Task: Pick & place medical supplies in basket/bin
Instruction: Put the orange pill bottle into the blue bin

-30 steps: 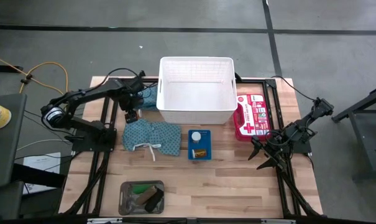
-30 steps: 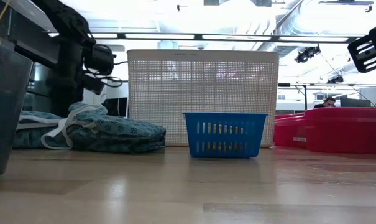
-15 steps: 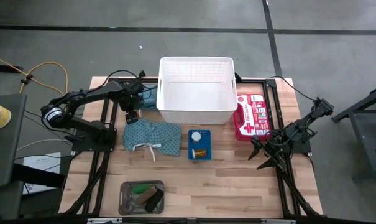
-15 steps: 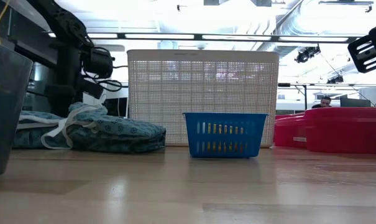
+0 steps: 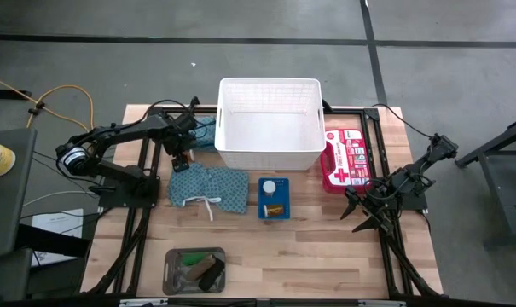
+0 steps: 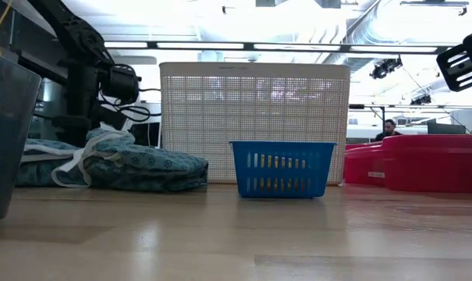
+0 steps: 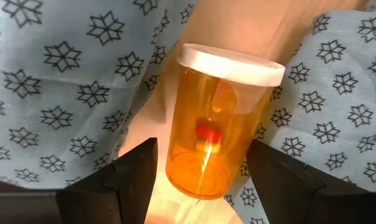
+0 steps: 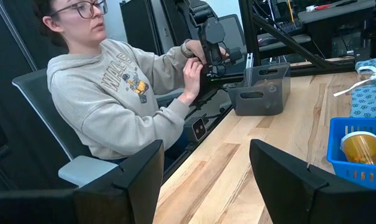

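My left gripper (image 5: 182, 156) points down at the table just left of the white grid basket (image 5: 270, 124). It is open. In the left wrist view its fingers stand on either side of an orange vial (image 7: 206, 137) with a white cap, apart from it. The vial lies on its side on the wood between two teal patterned cloths (image 7: 69, 93) (image 7: 343, 106). One folded cloth with white strings (image 5: 208, 188) lies in front of the basket, and a second (image 5: 202, 132) lies beside the basket's left wall. My right gripper (image 5: 364, 217) waits open at the table's right edge.
A small blue basket (image 5: 273, 198) with a white-capped item and an orange vial stands near the table's middle. A red first-aid kit (image 5: 344, 159) lies right of the white basket. A grey tray (image 5: 194, 270) with rolls sits at the near edge. A person (image 8: 113, 93) sits beyond the table.
My left gripper has sunk a little toward the table beside the cloths, staying open. Nothing else has moved.
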Robot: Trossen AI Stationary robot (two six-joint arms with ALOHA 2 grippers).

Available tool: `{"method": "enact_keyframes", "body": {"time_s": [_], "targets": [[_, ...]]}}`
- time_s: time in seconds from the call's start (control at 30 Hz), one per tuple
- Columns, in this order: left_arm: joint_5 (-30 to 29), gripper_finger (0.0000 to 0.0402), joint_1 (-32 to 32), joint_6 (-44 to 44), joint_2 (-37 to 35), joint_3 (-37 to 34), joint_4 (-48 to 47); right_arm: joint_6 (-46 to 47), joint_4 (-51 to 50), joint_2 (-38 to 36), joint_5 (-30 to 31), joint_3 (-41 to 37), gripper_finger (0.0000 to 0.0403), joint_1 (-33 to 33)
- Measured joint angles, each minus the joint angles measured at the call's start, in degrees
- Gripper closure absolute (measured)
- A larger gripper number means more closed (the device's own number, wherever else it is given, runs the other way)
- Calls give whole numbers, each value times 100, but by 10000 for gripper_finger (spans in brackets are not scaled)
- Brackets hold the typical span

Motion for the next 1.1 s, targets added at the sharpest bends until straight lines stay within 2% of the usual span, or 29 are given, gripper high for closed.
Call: {"method": "enact_keyframes", "body": {"time_s": [0.17,0.4,0.47,0.93,1.1], "targets": [[-30,173,0,-45,8,0,11,0,-2,0,0,0,177,1],[-32,235,0,-85,8,2,13,0,0,-2,2,1,177,1],[-30,242,0,-85,8,2,13,0,-2,0,2,1,177,-1],[18,241,0,-160,-9,2,-10,0,-1,0,2,-1,177,1],[59,241,0,-304,-278,2,-40,0,-2,0,2,1,177,1]]}}
